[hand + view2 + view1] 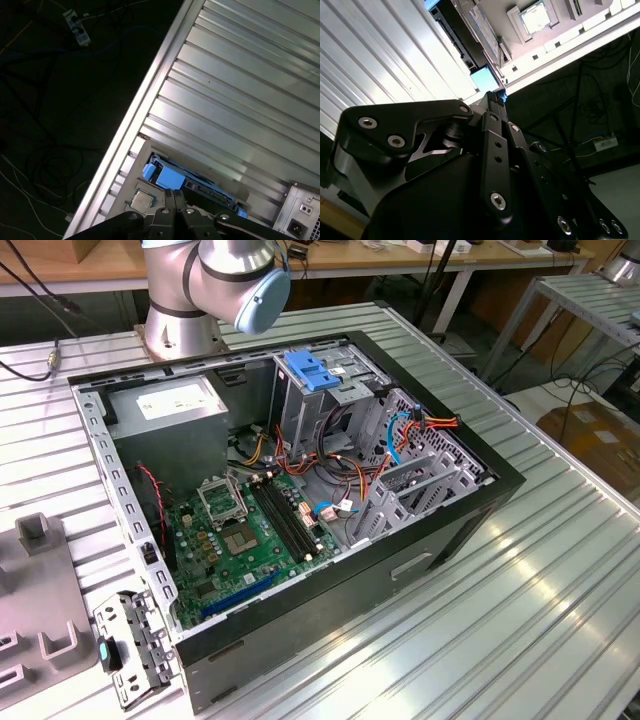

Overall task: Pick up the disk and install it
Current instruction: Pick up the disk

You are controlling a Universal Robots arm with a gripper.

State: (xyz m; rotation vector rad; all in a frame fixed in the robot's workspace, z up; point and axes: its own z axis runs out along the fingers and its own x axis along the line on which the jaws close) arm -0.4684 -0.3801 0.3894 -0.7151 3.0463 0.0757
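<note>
While my gripper (174, 199) hangs over the edge of the ribbed table (240, 90), its fingers look pressed narrow, with nothing that I can see between them. In the first wrist view the disk (169, 178) stands on its long edge in a pale holder (145, 152), just beyond the fingertips and beside a processor chip (140, 200). Its long axis follows the table's ribs, toward the computer case (300, 217). I judge it to be dead ahead of the claw.

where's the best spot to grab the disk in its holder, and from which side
In the first wrist view the disk seems to stand on its long edge in its holder, top uncovered, so likely grip its two broad faces, jaws closing across its thickness from above.
</note>
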